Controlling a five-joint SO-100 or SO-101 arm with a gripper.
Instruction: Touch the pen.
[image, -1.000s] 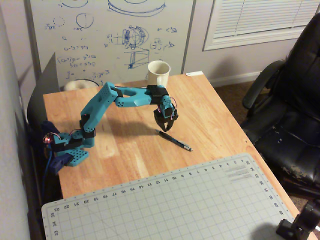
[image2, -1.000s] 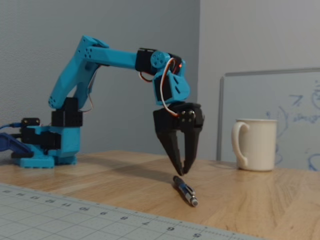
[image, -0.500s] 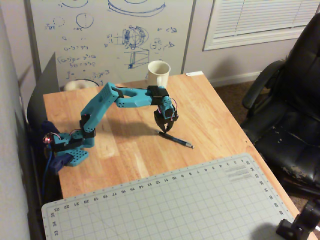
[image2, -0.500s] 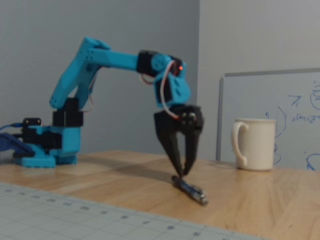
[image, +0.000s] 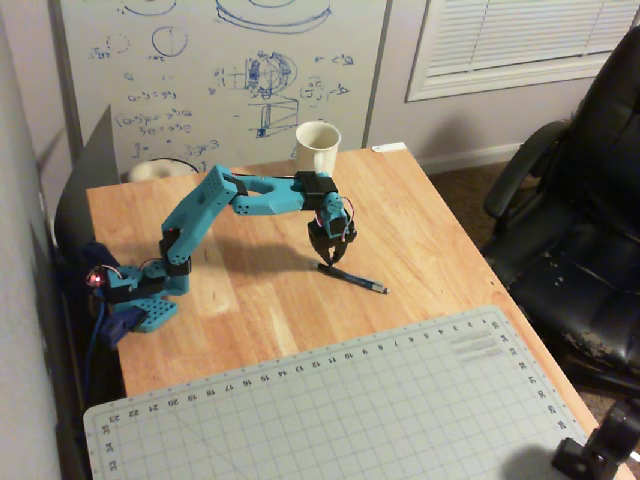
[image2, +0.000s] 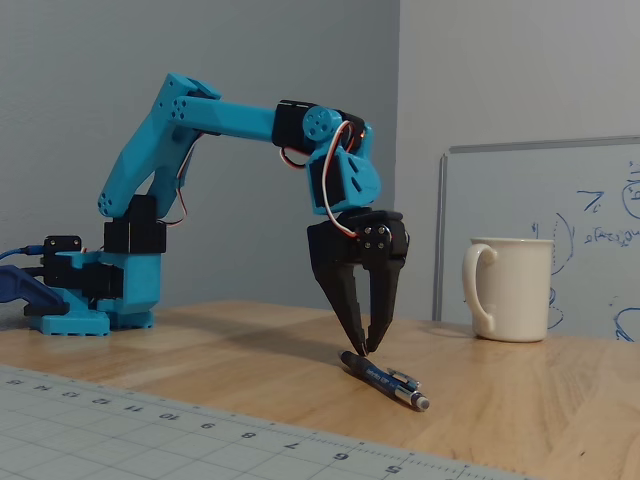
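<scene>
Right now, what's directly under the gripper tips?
The gripper hangs tips-down over the back end of the pen, which lies flat on the wooden table. Actual contact can't be confirmed: in the overhead view the gripper tips are too close to that end to tell.

a light wooden table (image: 420, 230) carried the pen (image2: 385, 377), a cream mug (image2: 510, 288), the blue arm's base (image: 135, 300) and a gridded cutting mat (image: 340, 410).

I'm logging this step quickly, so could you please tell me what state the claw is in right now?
Claw: nearly shut, holding nothing; its tips sit at the back end of the pen.
</scene>
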